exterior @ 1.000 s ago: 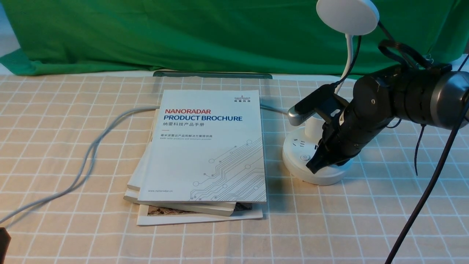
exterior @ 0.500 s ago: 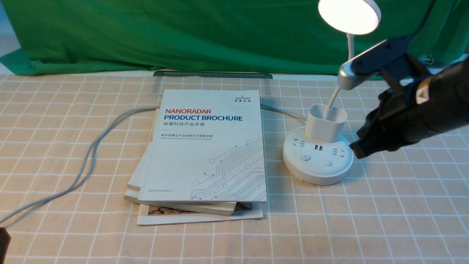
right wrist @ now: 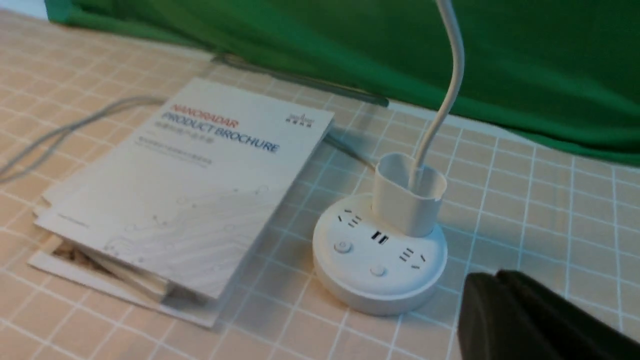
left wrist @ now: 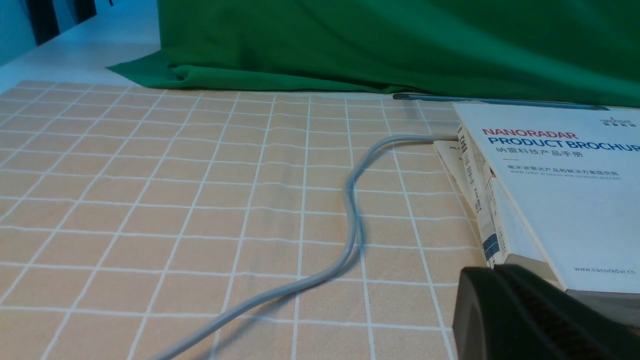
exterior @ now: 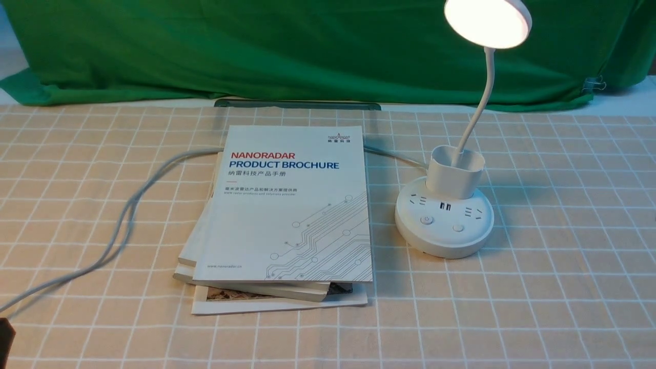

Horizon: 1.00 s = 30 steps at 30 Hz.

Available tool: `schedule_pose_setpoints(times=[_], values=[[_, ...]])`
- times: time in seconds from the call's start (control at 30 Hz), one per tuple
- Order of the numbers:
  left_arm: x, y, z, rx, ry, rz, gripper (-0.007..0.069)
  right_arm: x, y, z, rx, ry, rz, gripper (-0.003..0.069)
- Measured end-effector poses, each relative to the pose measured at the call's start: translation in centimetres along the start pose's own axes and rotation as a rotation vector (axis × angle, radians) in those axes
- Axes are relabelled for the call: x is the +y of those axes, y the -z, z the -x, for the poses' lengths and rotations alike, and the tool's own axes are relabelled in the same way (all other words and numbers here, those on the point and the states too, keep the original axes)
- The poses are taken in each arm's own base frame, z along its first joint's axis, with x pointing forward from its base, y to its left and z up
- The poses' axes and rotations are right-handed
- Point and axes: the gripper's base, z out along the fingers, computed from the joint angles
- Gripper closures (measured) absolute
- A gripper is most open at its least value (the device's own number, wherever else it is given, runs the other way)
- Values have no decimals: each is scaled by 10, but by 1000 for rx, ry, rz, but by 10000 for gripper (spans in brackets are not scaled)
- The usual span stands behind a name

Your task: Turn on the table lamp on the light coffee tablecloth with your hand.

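– Green backdrop (exterior: 256, 46) was noted behind, light coffee tablecloth (exterior: 564, 287) below; table lamp (exterior: 445, 225) was found lit on it, right of brochures (exterior: 292, 205).
– Handling?
– Base (exterior: 445, 243) was judged weighty, neck (exterior: 484, 92) bendy; only a button (exterior: 426, 220) should be pressed. Left gripper (left wrist: 492, 272), right gripper (right wrist: 492, 277): jaws were seen closed, empty.

**What we cannot see in full**

The table lamp (exterior: 445, 225) has its lit head clipped by the front view's top edge, and the blurred right wrist view cuts off its neck. The grey cable (exterior: 128, 215) vanishes under the brochure (exterior: 292, 205), which covers most of the books (exterior: 256, 290) beneath. Of the left hand (left wrist: 495, 280) and the right hand (right wrist: 500, 285) we see only dark closed tips, cropped at a corner.
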Motion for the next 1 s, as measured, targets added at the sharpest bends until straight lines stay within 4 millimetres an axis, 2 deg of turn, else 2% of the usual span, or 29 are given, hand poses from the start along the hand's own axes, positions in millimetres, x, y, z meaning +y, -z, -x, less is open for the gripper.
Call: schedule_pose_setpoints(times=[0.17,0.37,0.47,0.57,0.67,0.7,0.73,0.8,0.87,1.0], values=[[0,0,0,0,0,0,603,-1,19,-3,-104,55,-12,595],[0,0,0,0,0,0,603,-2,31,-22,-151,76,-15,578],[0,0,0,0,0,0,603,-2,30,-42,-233,78,-14,570],[0,0,0,0,0,0,603,-3,22,-72,-288,45,-35,563],[0,0,0,-1,0,0,603,-10,14,-104,-300,-10,-130,558],[0,0,0,-1,0,0,603,-12,15,-104,-307,-15,-148,557],[0,0,0,-1,0,0,603,-16,12,-120,-288,-35,-219,552],[0,0,0,-2,0,0,603,-24,9,-137,-265,-59,-344,547],[0,0,0,-2,0,0,603,-29,10,-144,-269,-70,-432,545],[0,0,0,-3,0,0,603,-35,17,-144,-316,-50,-570,536]])
